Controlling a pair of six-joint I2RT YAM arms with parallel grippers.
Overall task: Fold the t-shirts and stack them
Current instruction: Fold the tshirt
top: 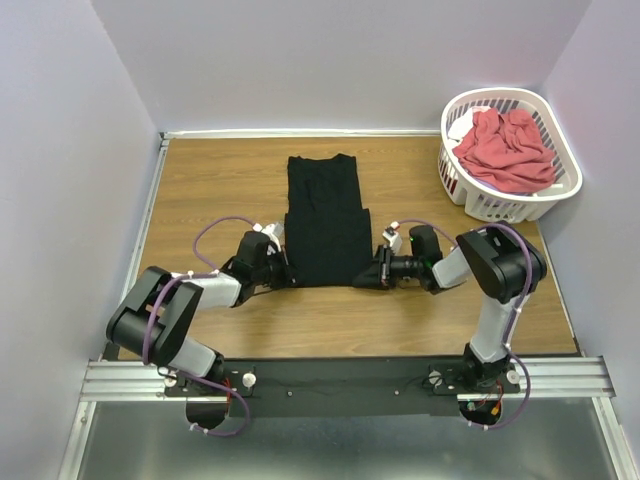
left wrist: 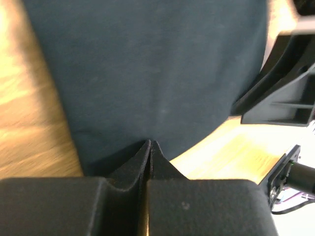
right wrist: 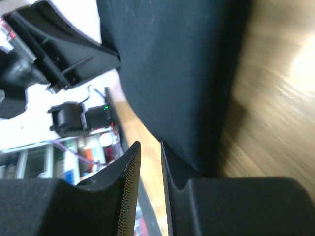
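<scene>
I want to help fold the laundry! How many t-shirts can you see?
2. A black t-shirt lies on the table, and a coral-red t-shirt is bunched in the white basket. More may be hidden under it.

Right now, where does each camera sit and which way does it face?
Top external: above and behind, looking down on the wooden table; both arms show, left gripper and right gripper at the black cloth t-shirt.
Left wrist: on the left arm, facing along its shut fingers over that shirt.
Right wrist: on the right arm, facing along its parted fingers past the shirt's edge.
Shared: all show the shirt; each wrist view catches the other gripper.
</scene>
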